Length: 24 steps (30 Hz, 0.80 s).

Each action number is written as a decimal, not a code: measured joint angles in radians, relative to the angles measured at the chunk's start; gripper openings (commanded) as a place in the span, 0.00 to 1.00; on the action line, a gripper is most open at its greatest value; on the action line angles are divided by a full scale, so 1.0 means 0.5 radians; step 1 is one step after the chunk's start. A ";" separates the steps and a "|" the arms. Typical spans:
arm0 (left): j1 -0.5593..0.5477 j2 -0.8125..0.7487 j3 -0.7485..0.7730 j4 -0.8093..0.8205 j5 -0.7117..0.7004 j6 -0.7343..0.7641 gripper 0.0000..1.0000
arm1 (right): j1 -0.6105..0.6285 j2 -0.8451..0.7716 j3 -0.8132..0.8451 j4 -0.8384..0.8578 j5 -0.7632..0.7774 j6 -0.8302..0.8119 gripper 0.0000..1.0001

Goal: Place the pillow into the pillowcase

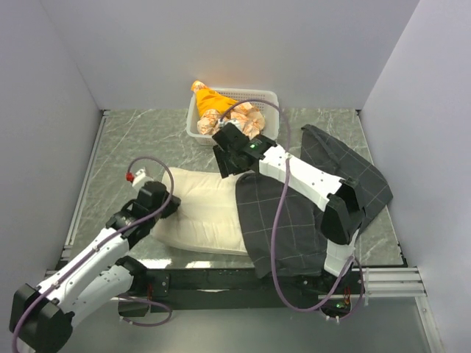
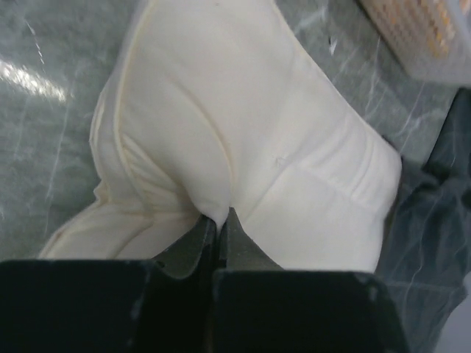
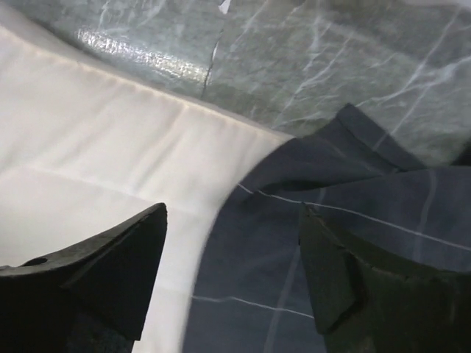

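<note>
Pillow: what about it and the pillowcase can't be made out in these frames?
Right end of the pillow: top view, covered by the pillowcase and the right arm, so its depth inside is unknowable.
Opening of the pillowcase: right wrist view, lost in folds.
Fingertips of the left gripper: left wrist view, buried in pillow fabric.

Left tool clamped, right tool agape.

Overhead wide; wrist views close, sharing pillow
</note>
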 measured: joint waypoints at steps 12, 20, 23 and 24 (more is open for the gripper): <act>0.465 0.140 0.056 0.081 0.216 0.016 0.01 | 0.000 -1.485 -1.500 0.335 0.209 0.397 0.98; 0.667 0.027 0.021 0.071 0.303 0.057 0.01 | -0.174 -1.396 -2.072 0.747 -0.153 0.577 0.38; 0.683 -0.017 -0.034 0.085 0.301 0.063 0.01 | -0.294 -1.068 -1.885 0.863 -0.335 0.510 0.24; 0.691 -0.030 -0.059 0.092 0.297 0.063 0.01 | -0.327 -0.965 -1.800 0.874 -0.359 0.480 0.22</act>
